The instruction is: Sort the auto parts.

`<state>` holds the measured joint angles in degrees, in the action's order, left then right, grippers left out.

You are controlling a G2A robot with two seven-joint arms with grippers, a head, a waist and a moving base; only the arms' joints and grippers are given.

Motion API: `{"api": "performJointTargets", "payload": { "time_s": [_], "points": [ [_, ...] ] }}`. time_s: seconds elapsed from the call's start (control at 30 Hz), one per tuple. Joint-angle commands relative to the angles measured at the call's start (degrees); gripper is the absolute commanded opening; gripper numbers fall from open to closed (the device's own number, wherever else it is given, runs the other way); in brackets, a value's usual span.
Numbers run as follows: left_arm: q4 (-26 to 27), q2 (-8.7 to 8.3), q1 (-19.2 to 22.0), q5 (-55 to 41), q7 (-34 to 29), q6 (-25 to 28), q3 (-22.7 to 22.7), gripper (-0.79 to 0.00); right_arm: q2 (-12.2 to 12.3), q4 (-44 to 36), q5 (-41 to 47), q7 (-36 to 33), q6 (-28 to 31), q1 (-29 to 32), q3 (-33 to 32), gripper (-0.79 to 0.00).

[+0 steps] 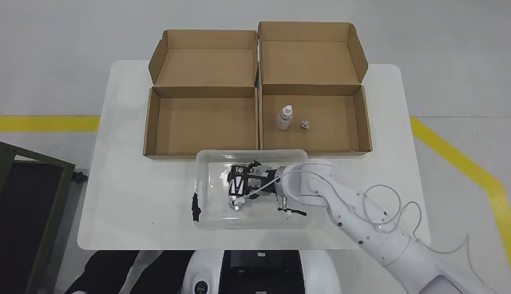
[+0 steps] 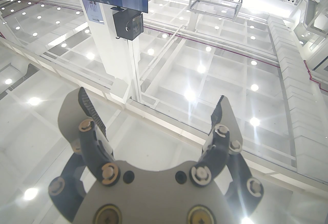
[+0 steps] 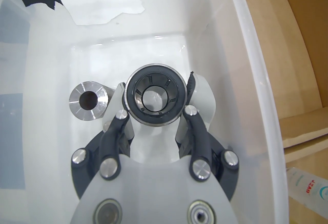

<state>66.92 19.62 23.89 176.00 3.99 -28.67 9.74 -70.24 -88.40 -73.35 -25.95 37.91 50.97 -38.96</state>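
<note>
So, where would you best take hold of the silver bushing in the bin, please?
Across its outer wall, from above: the bushing seems to stand on end, bore up, in the bin. The bearing beside it crowds that side.

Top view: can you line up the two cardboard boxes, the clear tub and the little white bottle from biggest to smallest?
1. The left cardboard box and right cardboard box look about the same, so I won't rank them.
2. The clear tub.
3. The white bottle.
</note>
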Motion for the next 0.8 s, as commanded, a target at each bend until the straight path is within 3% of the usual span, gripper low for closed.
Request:
{"api": "performJointTargets", "payload": {
  "time_s": [0.0,0.03,0.77],
  "points": [
    [0.0,0.00,0.0,0.0,0.0,0.0,0.0,0.000,-0.1,0.3,0.4,0.2,0.5,-0.1,0.0,-0.680],
    [0.0,0.00,0.0,0.0,0.0,0.0,0.0,0.000,-0.2,0.4,0.7,0.2,0.7,-0.2,0.0,-0.782],
    [0.0,0.00,0.0,0.0,0.0,0.0,0.0,0.000,1.0,-7.5,6.4,4.0,3.9,3.0,-6.7,-0.785]
  ]
}}
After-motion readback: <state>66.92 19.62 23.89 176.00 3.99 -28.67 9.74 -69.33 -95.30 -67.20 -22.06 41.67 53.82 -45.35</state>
